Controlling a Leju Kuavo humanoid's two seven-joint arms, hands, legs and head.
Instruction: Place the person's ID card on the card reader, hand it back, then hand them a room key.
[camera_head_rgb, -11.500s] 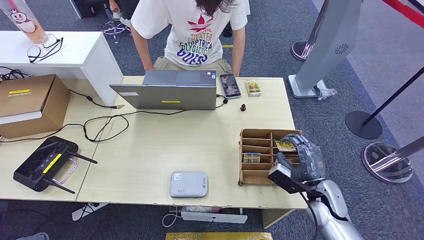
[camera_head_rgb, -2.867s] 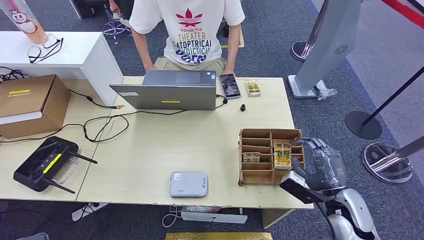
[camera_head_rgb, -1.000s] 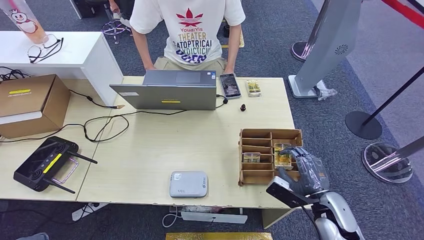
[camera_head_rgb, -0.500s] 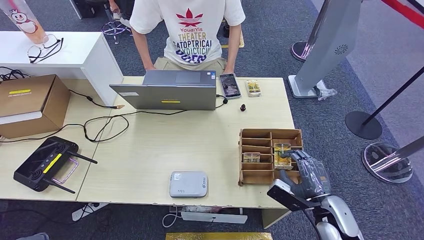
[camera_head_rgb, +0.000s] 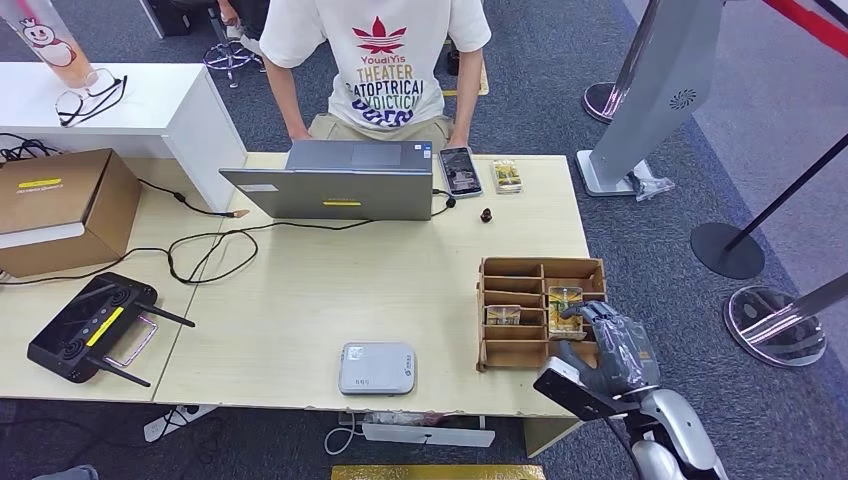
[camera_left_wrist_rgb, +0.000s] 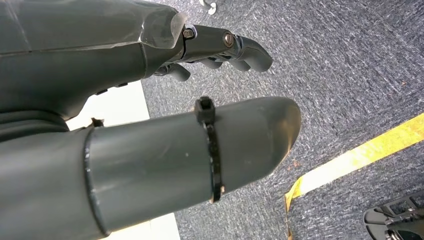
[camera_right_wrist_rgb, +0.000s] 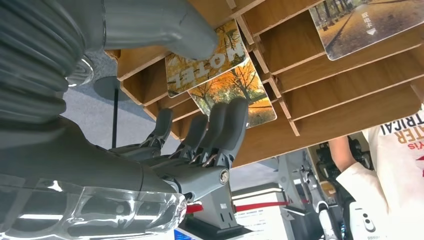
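Note:
A wooden card rack (camera_head_rgb: 497, 352) stands at the table's right front. A room key card with an autumn picture (camera_head_rgb: 563, 300) stands tilted in it. My right hand (camera_head_rgb: 612, 352) reaches into the rack from the near side. In the right wrist view its thumb lies on the card marked MOTEL (camera_right_wrist_rgb: 212, 67) and its fingers (camera_right_wrist_rgb: 222, 125) press from the other side, so my right hand (camera_right_wrist_rgb: 165, 170) grips the card. A second key card (camera_head_rgb: 503, 315) sits one slot left. The white card reader (camera_head_rgb: 376, 368) lies near the front edge. My left hand (camera_left_wrist_rgb: 150, 75) hangs open over carpet.
A person in a white T-shirt (camera_head_rgb: 385, 60) sits behind a laptop (camera_head_rgb: 340, 190), with a phone (camera_head_rgb: 460, 170) and a small card (camera_head_rgb: 507, 176) beside it. A cardboard box (camera_head_rgb: 60, 205) and a black controller (camera_head_rgb: 90, 330) sit at the left. Stanchion bases (camera_head_rgb: 775, 325) stand to the right.
My right hand came back from the rack's right side to the standing key card. Over the last half second it barely moved.

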